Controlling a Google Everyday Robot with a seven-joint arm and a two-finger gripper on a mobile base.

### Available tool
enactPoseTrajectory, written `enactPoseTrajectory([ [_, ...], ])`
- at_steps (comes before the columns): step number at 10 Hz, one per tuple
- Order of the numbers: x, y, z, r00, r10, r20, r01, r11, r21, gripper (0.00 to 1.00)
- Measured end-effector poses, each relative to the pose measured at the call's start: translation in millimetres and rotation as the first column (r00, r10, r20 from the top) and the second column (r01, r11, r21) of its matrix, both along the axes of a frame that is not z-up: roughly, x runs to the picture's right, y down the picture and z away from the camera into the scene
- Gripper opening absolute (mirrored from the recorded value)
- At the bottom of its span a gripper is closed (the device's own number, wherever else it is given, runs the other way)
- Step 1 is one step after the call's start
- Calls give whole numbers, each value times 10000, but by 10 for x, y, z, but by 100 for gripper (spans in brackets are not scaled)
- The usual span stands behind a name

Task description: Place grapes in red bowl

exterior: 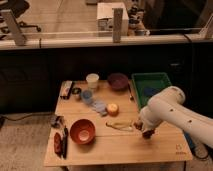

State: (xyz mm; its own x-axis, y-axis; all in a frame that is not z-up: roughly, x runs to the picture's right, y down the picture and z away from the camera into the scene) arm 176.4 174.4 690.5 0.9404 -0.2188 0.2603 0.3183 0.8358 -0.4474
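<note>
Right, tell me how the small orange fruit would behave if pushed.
The orange fruit looks round, so it would probably roll. It is small, so likely light. The pincer hangs above the right side of the table, well apart from it.

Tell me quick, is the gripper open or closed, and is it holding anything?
Gripper: closed, above the right side of the table; whether it holds anything cannot be told.
</note>
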Motion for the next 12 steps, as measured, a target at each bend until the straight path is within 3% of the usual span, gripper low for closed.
enactPoseTrajectory([
  [3, -106, -49, -87, 9997, -161, 164, 160, 9999, 53, 8],
  [4, -194, -66, -113, 9992, -273, 285, 271, 9996, 79, 3],
  [12, -741, -140, -309, 9920, -902, 888, 887, 9958, 209, 3],
])
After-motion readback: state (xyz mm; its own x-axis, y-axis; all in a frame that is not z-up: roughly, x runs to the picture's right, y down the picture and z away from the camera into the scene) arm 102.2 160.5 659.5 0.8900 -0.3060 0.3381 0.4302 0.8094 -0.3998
